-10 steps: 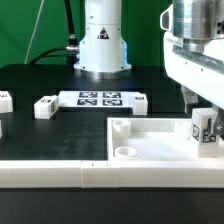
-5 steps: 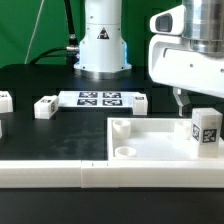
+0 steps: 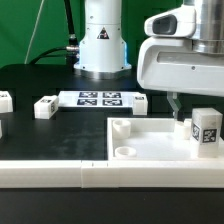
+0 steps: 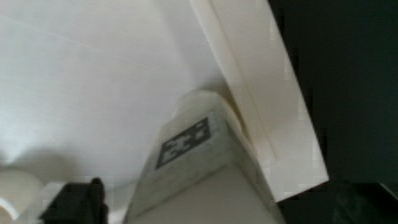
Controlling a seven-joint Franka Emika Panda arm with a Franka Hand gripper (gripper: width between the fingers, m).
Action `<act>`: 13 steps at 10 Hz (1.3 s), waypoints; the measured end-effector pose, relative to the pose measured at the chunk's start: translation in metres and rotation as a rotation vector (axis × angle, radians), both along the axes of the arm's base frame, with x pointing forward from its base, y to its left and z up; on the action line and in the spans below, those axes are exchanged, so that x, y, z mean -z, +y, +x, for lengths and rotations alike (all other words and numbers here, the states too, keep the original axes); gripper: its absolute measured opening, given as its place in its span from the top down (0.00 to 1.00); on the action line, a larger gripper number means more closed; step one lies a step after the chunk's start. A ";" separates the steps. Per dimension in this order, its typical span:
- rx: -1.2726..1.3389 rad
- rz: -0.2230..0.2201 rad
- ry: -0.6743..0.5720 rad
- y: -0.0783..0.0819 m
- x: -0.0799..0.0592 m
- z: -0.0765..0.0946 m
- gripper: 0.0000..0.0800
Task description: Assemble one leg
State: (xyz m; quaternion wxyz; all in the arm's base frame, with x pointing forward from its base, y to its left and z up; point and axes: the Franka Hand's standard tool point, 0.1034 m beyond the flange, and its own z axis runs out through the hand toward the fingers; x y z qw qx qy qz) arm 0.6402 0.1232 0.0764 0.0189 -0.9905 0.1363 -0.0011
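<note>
Black table (image 3: 40,135) bears the white panel (image 3: 150,140); tool (image 3: 177,108) state open.

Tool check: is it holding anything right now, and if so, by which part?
Nothing is held. The tool hangs above the white panel, apart from the leg standing upright at the exterior view's right; no finger touches it.

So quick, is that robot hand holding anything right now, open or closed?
Hand: holding nothing; it hangs above the panel, apart from the standing leg. It is open.
</note>
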 end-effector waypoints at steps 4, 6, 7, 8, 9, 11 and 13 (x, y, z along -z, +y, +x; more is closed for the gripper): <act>-0.269 -0.005 -0.012 -0.001 -0.001 0.001 0.19; -0.266 -0.005 -0.012 -0.001 -0.001 0.001 0.48; -0.256 -0.005 -0.012 -0.001 -0.001 0.001 0.48; -0.232 -0.005 -0.011 -0.001 -0.001 0.001 0.64; -0.232 -0.005 -0.011 -0.002 -0.001 0.001 0.64; -0.055 0.002 -0.006 -0.003 0.000 0.002 0.64; 0.163 0.008 -0.007 -0.004 0.000 0.002 0.64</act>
